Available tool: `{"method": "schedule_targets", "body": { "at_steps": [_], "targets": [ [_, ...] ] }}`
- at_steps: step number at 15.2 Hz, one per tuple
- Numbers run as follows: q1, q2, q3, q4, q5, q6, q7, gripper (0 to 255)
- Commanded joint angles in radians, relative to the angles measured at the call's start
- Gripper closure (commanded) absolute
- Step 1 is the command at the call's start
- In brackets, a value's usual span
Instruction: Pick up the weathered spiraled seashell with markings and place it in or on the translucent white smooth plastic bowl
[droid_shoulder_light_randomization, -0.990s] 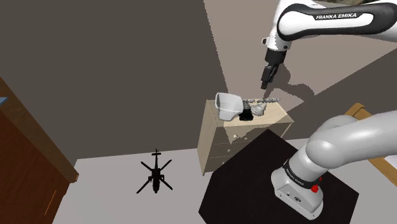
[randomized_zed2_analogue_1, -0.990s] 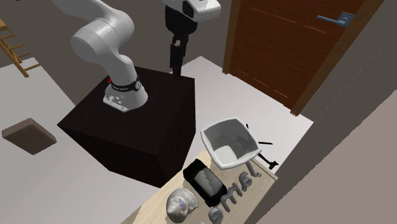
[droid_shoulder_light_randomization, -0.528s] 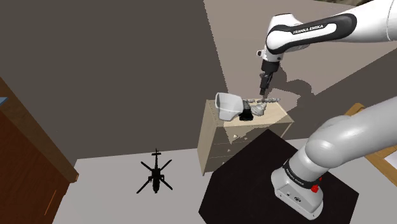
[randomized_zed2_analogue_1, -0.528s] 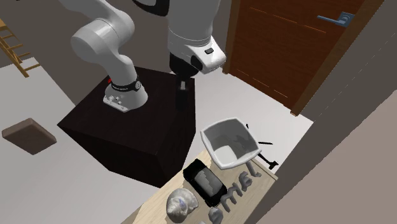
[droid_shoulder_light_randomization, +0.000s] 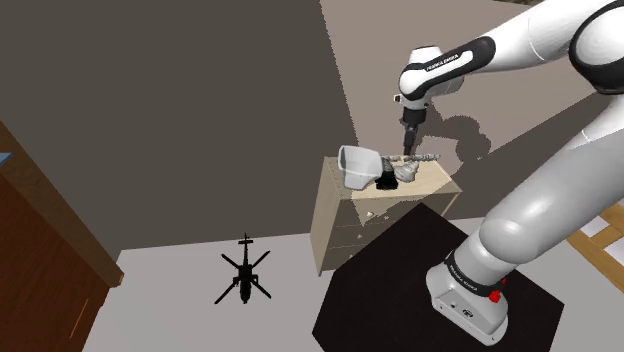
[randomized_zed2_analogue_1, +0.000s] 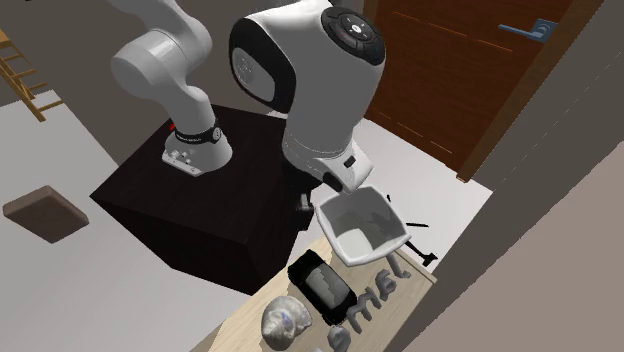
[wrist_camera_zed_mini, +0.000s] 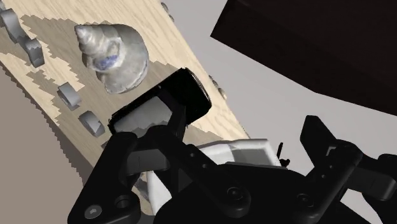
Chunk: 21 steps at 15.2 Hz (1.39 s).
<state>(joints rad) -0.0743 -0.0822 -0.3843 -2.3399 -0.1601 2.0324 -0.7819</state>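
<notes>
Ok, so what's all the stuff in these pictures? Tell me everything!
dresser: one, light wood, against the wall
seashell: one, grey with a bluish mark, on the dresser top
bowl: one, white, on the dresser top
black object: one, pale on top, between seashell and bowl
letters: several, grey, along the dresser top's edge
model helicopter: one, black, on the floor
door: one, brown wood, bluish handle
ladder: one, wooden, beyond the stand
block: one, brown, on the floor
stand: one, black, beside the dresser
arm: one, white, reaching over the dresser
fingers: two, black, open, above the dresser top
</notes>
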Motion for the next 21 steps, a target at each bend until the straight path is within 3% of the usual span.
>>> {"method": "schedule_targets", "body": {
  "at_steps": [1,9,17,21],
  "targets": [
    [-0.01,0.087,-0.019,0.036,0.013,0.039,-0.064,0],
    [-0.078,0.431,-0.018,0.238,0.096,0.133,-0.276,0],
    [-0.175,0.752,0.03,0.511,0.138,0.148,-0.419,0],
    [-0.184,0.779,0.035,0.493,0.142,0.193,-0.422,0]
  ]
}}
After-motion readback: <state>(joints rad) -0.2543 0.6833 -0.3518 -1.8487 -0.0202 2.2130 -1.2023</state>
